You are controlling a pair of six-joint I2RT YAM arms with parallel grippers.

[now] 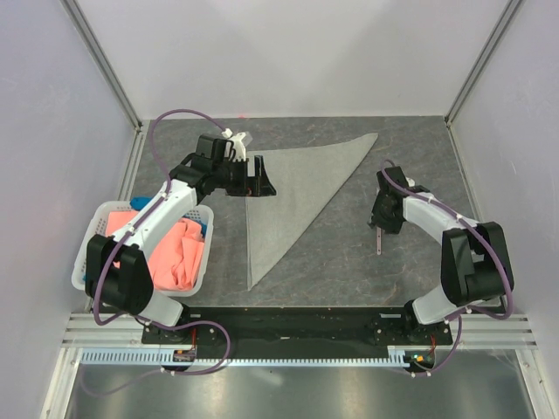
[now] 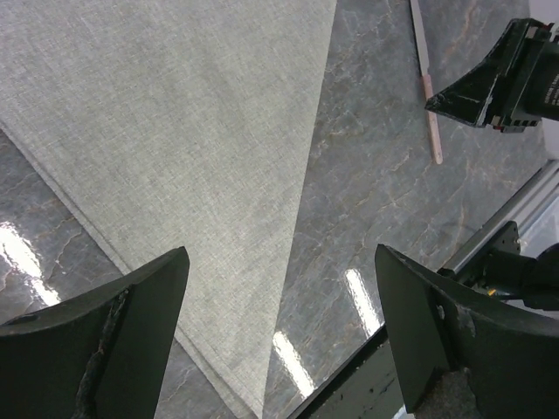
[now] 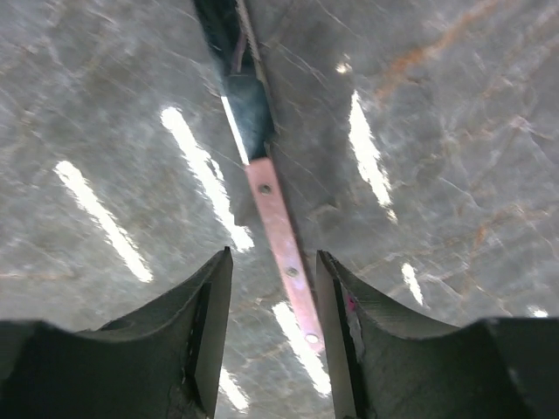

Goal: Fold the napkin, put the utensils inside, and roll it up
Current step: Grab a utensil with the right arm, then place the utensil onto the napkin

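The light grey napkin (image 1: 297, 188) lies flat on the dark table, folded into a triangle with its long point toward the near edge. My left gripper (image 1: 260, 179) hovers open over its far left corner; in the left wrist view the napkin (image 2: 175, 131) fills the space under the wide-apart jaws of that gripper (image 2: 281, 250). To the right of the cloth lies the utensil (image 1: 378, 242), a slim knife with a pinkish-brown handle (image 3: 279, 236). My right gripper (image 1: 377, 225) stands just over it, open, one finger on each side of the handle and not pressing on it.
A white basket (image 1: 92, 253) sits at the left edge, holding a coral-orange cloth (image 1: 175, 253) and a blue cloth (image 1: 140, 202). Grey walls enclose the table on three sides. The black base rail (image 1: 288, 323) runs along the near edge.
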